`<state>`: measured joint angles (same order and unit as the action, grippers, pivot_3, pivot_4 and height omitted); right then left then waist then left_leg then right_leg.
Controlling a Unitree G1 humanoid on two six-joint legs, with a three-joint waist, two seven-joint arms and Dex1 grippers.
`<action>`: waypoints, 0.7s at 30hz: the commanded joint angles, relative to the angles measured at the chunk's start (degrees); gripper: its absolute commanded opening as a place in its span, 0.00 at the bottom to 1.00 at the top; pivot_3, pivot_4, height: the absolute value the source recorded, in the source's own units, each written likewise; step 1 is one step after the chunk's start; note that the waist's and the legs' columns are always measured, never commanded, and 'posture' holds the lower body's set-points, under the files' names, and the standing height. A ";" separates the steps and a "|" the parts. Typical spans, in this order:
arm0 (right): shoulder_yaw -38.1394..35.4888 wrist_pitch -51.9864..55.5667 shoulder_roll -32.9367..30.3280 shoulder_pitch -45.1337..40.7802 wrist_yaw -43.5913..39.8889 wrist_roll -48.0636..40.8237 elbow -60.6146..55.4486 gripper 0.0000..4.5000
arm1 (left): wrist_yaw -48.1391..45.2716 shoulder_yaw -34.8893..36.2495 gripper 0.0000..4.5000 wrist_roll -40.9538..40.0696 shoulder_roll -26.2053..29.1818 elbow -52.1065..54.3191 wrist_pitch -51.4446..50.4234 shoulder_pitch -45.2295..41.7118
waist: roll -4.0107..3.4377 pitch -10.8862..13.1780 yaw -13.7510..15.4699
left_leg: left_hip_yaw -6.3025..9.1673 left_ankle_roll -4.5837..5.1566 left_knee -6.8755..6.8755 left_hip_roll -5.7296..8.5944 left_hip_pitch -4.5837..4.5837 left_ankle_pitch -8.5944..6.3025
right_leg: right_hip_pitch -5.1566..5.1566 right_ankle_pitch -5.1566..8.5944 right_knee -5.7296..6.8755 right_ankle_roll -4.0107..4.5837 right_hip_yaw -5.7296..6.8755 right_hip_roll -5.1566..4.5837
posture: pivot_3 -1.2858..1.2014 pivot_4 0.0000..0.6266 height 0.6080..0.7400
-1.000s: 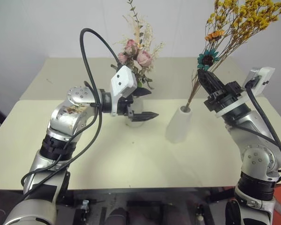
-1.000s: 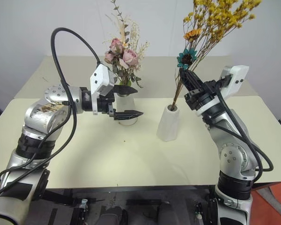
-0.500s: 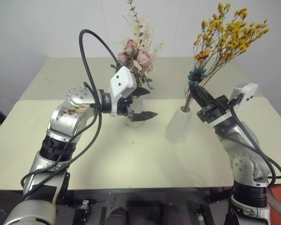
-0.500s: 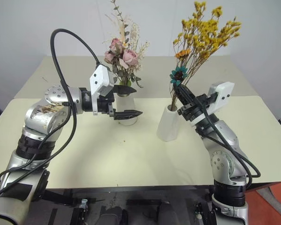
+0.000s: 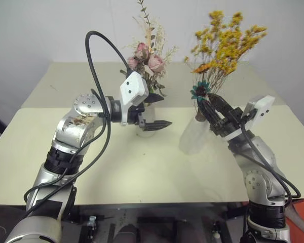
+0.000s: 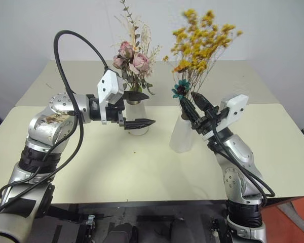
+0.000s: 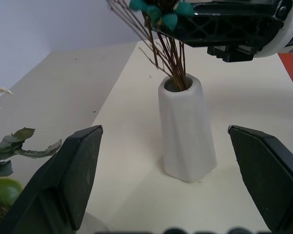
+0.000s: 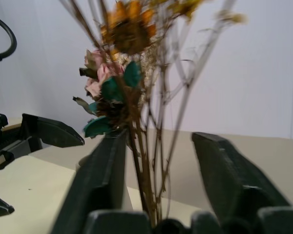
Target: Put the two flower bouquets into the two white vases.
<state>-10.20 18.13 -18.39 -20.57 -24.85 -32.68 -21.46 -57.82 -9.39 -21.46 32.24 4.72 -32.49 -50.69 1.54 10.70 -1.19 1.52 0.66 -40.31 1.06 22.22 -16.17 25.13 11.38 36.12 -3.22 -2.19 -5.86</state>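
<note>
On a matte cream tabletop (image 5: 142, 177), the left gripper (image 5: 151, 111), its two smooth black fingers spread wide and holding nothing, hangs level in front of a short white vase (image 6: 137, 114) carrying dusty-pink roses with grey-green leaves and pale sprigs (image 5: 148, 61), which rise upright. To the right stands a taller tapered white vase (image 7: 186, 129), plain and chalky, with a narrow round mouth. Thin brown stems of the yellow-orange blossom bouquet (image 5: 224, 40) sit in that mouth, with a teal flower (image 5: 199, 91) low among them; the spray leans slightly rightward as it climbs. The right gripper (image 5: 215, 112) flanks the stems just above the vase, its black fingers parted with a gap on either side.
</note>
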 commanded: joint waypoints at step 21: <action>-11.63 3.55 -11.60 12.89 -2.77 -6.27 -10.37 0.99 | -0.22 2.29 1.00 -0.96 -0.28 2.32 0.56 0.33 | 0.00 0.00 0.27 | -0.02 0.01 0.01 -0.01 0.01 0.00 | -0.04 0.00 -0.05 0.00 0.00 0.02 | 0.52 0.24 1.00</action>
<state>-18.30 21.40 -27.95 -9.10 -24.62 -36.20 -28.19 -57.91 -9.25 -20.96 31.76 4.76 -32.40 -50.48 1.54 10.71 -0.92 1.50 0.67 -40.31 1.06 22.23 -16.17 25.07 11.38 36.05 -3.22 -2.18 -5.84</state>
